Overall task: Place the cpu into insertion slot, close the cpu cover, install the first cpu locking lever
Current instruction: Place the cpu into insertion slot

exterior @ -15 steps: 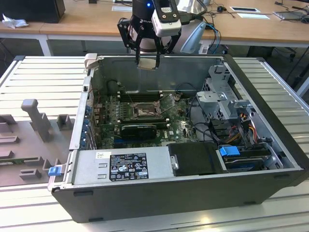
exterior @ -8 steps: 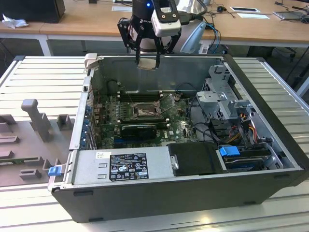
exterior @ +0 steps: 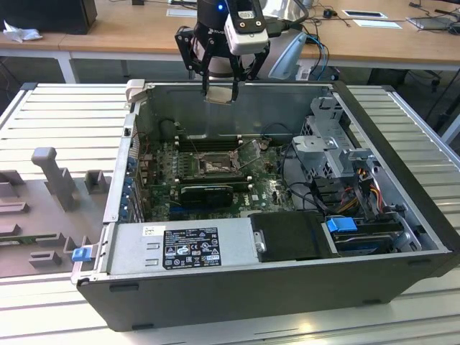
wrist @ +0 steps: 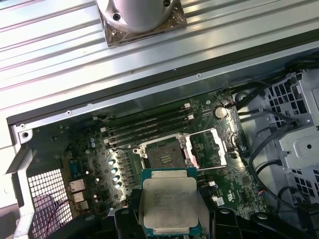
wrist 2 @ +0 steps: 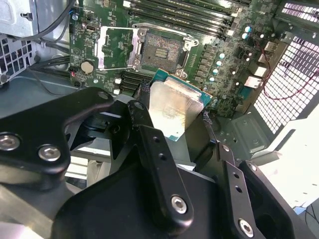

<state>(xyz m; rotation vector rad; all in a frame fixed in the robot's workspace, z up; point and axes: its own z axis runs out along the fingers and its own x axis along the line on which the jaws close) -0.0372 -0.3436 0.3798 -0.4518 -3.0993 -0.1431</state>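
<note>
My gripper (exterior: pixel 219 92) hangs above the back wall of the open computer case, shut on the cpu (exterior: pixel 219 94). In both wrist views the cpu (wrist 2: pixel 172 107) (wrist: pixel 169 201) shows its silver top and green rim, clamped by two edges between the black fingers (wrist 2: pixel 141 112). Well below it on the green motherboard lies the insertion slot (exterior: pixel 208 167) (wrist 2: pixel 160 50) (wrist: pixel 163 152), its dark centre bare. The cpu cover (wrist 2: pixel 117 47) (wrist: pixel 210 146) is swung open and stands beside the slot.
The case (exterior: pixel 287 287) lies on its side on a ribbed metal table. Long black memory slots (wrist: pixel 147 124) run behind the socket, and a black card (exterior: pixel 207 192) sits in front. A drive cage (exterior: pixel 334 147) and cables (exterior: pixel 359 190) fill the exterior view's right.
</note>
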